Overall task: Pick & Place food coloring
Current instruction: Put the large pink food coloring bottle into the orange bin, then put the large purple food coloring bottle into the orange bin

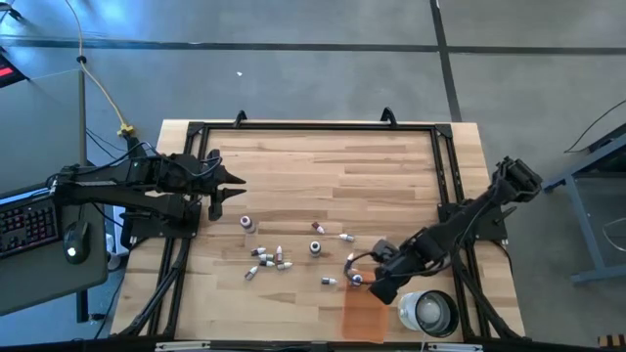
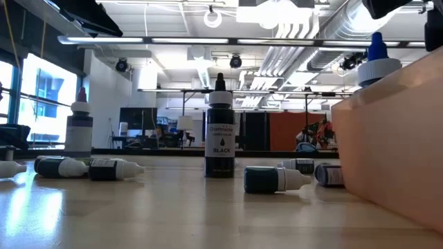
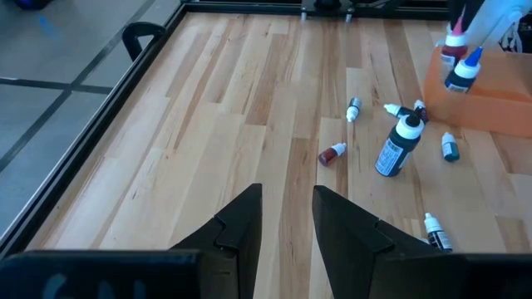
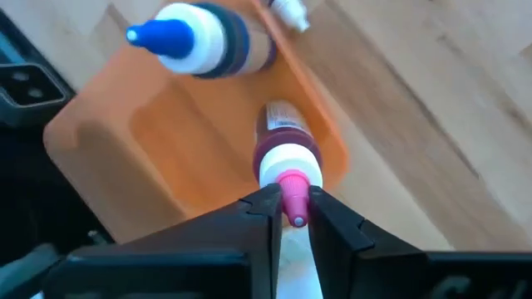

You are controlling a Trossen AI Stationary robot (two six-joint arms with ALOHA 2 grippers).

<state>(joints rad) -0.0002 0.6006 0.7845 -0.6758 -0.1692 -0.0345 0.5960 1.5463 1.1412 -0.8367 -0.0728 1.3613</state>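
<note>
Several small food coloring bottles (image 1: 279,256) lie on their sides on the wooden table; a black one (image 2: 220,131) stands upright among them. My right gripper (image 4: 293,208) hangs over the orange tray (image 1: 364,315) at the near right, shut on a pink-capped bottle (image 4: 287,145). A blue-capped bottle (image 4: 191,41) stands upright in the tray beside it. My left gripper (image 3: 287,232) waits open at the table's left side, nothing between its fingers. My right gripper pinches the pink cap's pointed tip (image 4: 293,184) between its two fingertips (image 4: 262,208). The fingers come from above, pointing steeply down. The bottle hangs roughly upright below them, its lower end inside the tray; whether it rests on the tray's floor I cannot tell.
A white round cup (image 1: 430,311) stands right of the tray at the near edge. A dark metal frame (image 1: 445,166) runs round the table. Bare wood lies across the far half (image 1: 323,161).
</note>
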